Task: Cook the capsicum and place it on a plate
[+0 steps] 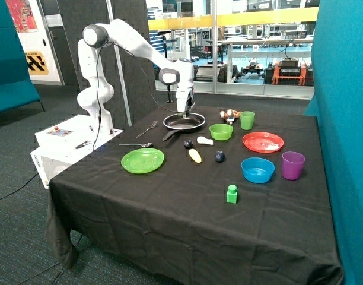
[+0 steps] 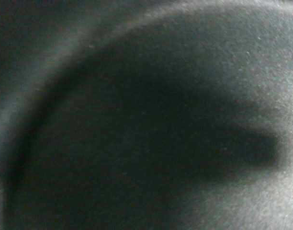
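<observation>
The claw (image 1: 183, 112) is lowered into the frying pan (image 1: 184, 122), apparently to deposit the capsicum, which is not discernible; its opening cannot be determined; the green plate (image 1: 143, 160) lies well apart.

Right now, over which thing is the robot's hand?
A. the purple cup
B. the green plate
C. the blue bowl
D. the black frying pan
D. In the outside view the hand is low over the black frying pan at the far side of the table, apart from the green plate, and the wrist view shows only the pan's dark inner surface.
</observation>
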